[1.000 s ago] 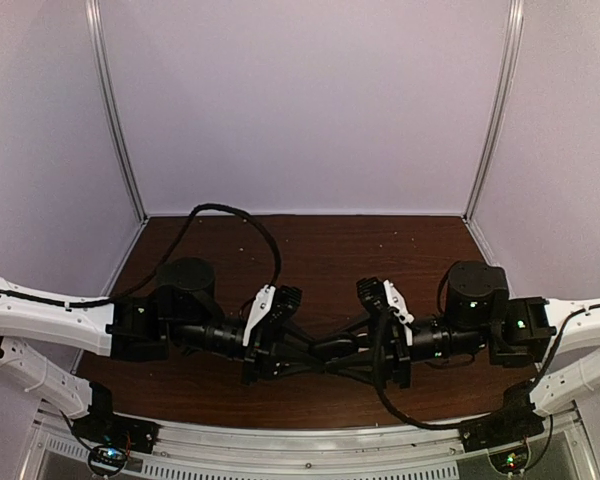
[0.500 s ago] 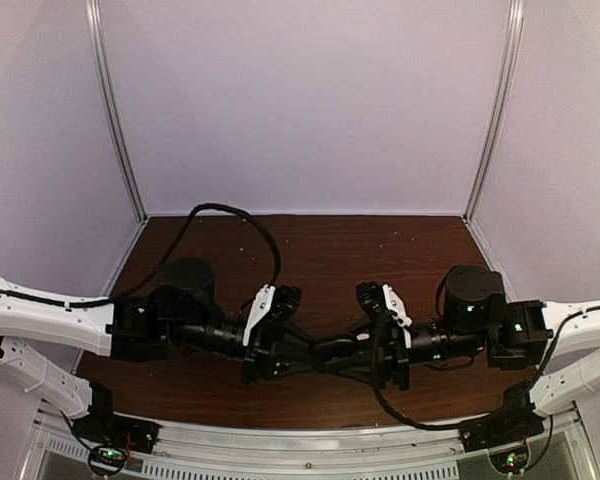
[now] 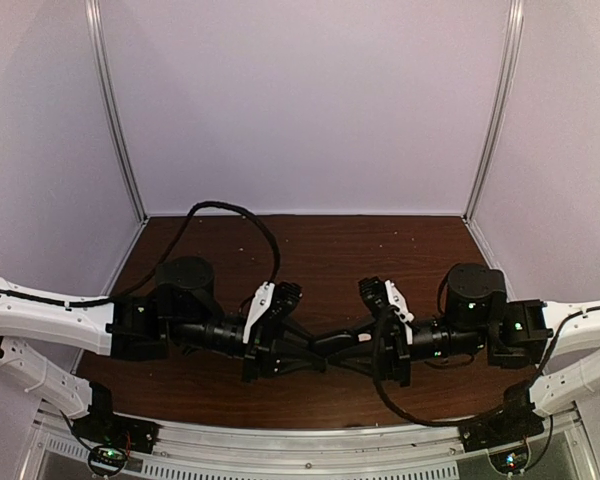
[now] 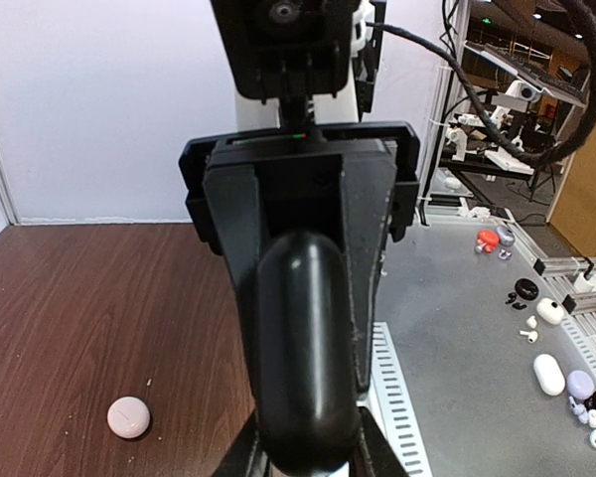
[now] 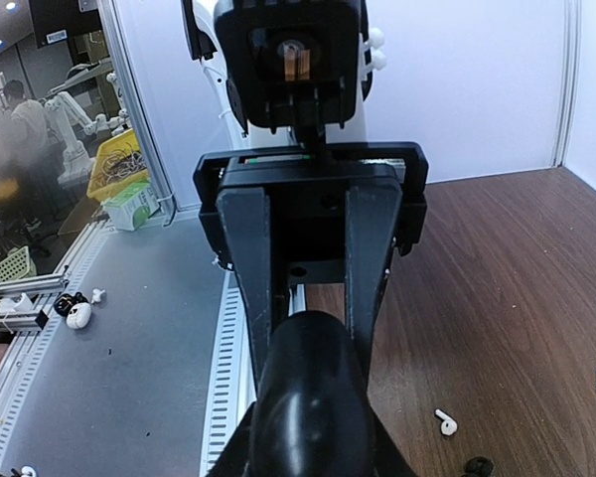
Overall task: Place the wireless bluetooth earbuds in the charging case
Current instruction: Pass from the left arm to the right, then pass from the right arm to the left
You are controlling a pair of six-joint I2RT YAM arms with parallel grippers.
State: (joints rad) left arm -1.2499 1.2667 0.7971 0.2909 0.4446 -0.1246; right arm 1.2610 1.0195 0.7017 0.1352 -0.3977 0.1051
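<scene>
Earbuds (image 5: 445, 422), two white ones, are just lying loose on the table (image 5: 536, 298) toward the back wall from the black case (image 5: 308, 397), which left gripper (image 3: 315, 350) and right gripper (image 3: 352, 345) both have clamped.

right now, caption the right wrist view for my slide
Left gripper and right gripper hold a black charging case between them, two white earbuds loose on the table.

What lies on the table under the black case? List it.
Seen off to the sides: two white earbuds, a pale round case. Directly under the black case, the table is hidden by it.
</scene>
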